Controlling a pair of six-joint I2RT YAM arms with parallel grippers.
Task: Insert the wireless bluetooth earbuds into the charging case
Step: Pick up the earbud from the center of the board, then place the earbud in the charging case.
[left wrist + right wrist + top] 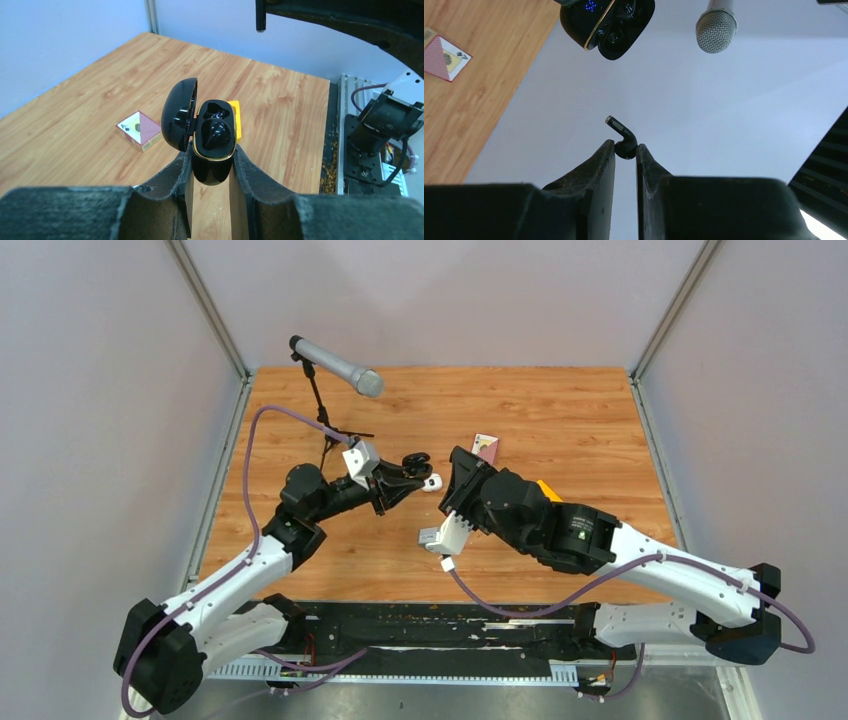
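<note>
Left gripper [212, 159] fingers [167, 182] clamp base of black charging case [214, 167], held upright above wooden table [75, 115]. Lid hinged open to left; gold rim; one black earbud [216, 134] seated inside. Right gripper [625, 151] nearly closed, pinching body of second black earbud [623, 136]; stem points up-left toward case, well apart. Microphone [717, 27] on stand beyond. Playing-card box [444, 57] on table: "A" with spade legible. Blue lit digits [591, 5] on case, too blurred to read.
</note>
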